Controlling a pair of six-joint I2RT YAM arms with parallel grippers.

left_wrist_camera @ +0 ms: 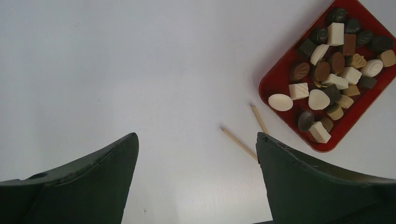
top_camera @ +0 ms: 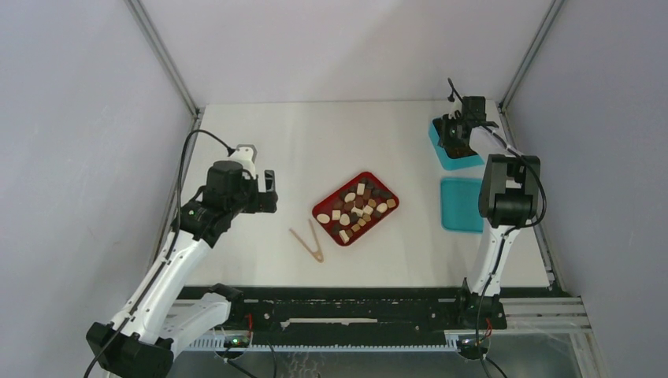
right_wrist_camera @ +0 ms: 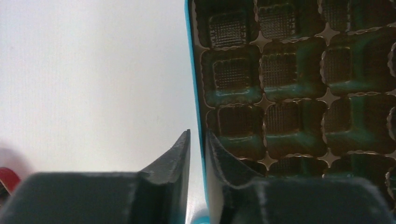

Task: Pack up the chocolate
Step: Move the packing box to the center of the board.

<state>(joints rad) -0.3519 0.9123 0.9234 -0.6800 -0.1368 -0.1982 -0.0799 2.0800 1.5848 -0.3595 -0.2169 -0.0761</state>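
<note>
One white table (top_camera: pixel 315 134), two arms, both grippers in view. One red rectangular plastic tray (top_camera: pixel 319 214) lies mid-table, set at an angle. It holds all the chocolate (top_camera: pixel 361 189) seen: small dark brown, tan and cream-white pieces, round, oval and blocky, in a loose single heap. The left wrist view gives about twenty-eight of them (left_wrist_camera: pixel 319 99), though the count is not firm because pieces crowd and overlap. One pair of tan wooden V-shaped tongs (top_camera: pixel 304 244) lies flat just beside the tray's near-left side, apart from it, with its two open tips (left_wrist_camera: pixel 258 118) pointing to the back left, past the tray. The left gripper (left_wrist_camera: pixel 196 137) hangs over bare table left of the tongs, its jaws spread wide and holding nothing. One teal box (top_camera: pixel 449 161) sits at the far right. Inside it is one dark brown grid insert (right_wrist_camera: pixel 280 70) of square ribbed cells, only partly in view, so its cells cannot be counted. One flat teal lid (top_camera: pixel 462 205) lies just nearer than the box, apart from it. The right gripper (right_wrist_camera: pixel 198 135) is at the box's left wall (right_wrist_camera: pixel 195 84), jaws drawn almost together with the wall between them, one finger outside and one inside.
</note>
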